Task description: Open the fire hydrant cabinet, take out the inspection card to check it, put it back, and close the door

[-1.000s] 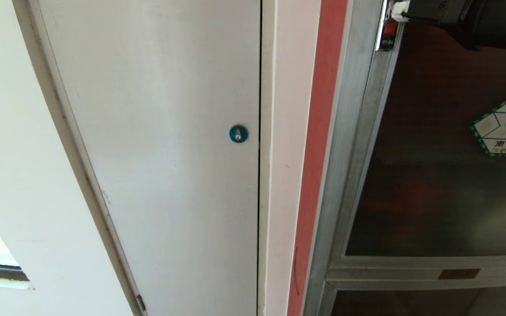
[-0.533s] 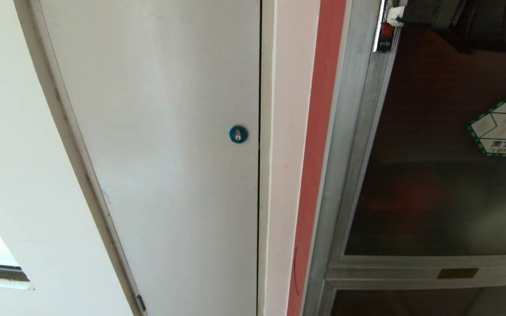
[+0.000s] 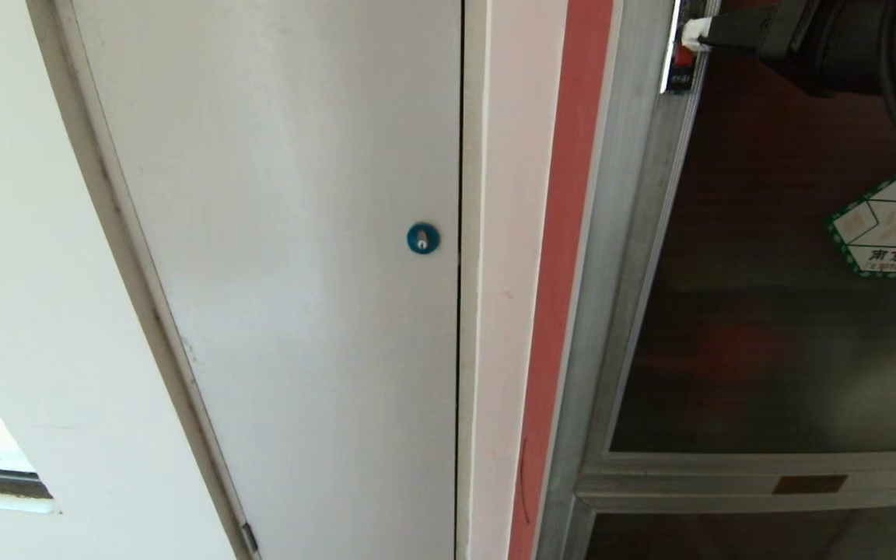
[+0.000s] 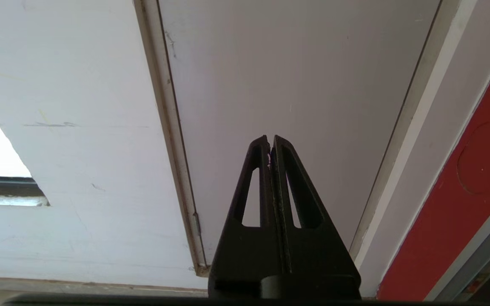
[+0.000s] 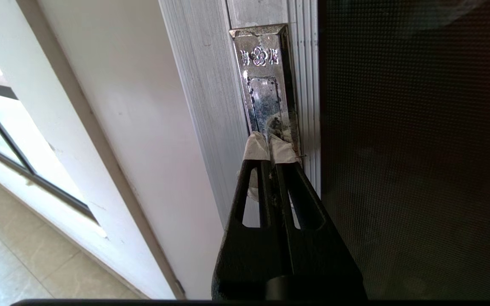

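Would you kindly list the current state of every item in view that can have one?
door: closed, flush in its frame.
latch: right hand's taped tips against it.
right hand: shut, holding nothing.
left hand: shut, empty, parked facing the white door.
white door: closed.

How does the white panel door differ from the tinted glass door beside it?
The white panel door is plain and opaque; the glass door is dark and silver-framed. The white one has a blue round lock; the glass one bears a hexagonal sticker. Both look shut.
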`<state>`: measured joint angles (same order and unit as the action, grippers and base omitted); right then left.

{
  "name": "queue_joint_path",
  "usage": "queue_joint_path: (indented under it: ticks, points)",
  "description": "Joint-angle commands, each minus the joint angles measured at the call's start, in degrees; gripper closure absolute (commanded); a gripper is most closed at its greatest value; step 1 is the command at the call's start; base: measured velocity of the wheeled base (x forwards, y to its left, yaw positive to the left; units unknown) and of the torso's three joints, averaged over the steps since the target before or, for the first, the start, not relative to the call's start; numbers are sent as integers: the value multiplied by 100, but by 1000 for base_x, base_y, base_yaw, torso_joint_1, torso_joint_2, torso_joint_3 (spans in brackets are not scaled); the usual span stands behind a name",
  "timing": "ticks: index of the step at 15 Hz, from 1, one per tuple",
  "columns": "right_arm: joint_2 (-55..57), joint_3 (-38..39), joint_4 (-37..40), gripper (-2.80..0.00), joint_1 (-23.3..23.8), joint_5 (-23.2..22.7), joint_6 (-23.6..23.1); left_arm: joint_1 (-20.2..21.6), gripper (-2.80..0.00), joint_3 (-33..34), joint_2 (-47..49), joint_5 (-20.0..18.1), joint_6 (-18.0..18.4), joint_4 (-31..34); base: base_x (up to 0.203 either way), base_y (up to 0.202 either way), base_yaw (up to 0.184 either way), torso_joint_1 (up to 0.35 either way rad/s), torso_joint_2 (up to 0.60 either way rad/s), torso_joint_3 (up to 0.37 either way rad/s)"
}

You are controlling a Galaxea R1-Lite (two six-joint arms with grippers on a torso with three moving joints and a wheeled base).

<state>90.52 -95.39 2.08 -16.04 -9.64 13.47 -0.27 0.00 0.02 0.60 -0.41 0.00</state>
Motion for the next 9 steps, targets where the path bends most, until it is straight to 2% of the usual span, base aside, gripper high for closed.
queue_joint_path:
  ticks: [1,4,9]
  points:
    - [-385,25,29,0,-113,2,9,0,0,0,2,2,-2,0,0,0,0,0,0,0]
    - [-1377,306,68,0,-283,30,9,0,0,0,5,2,-2,0,0,0,0,0,0,0]
    - [-3160,1596,63,0,-315,117,-10,0,0,0,4,2,-2,0,0,0,0,0,0,0]
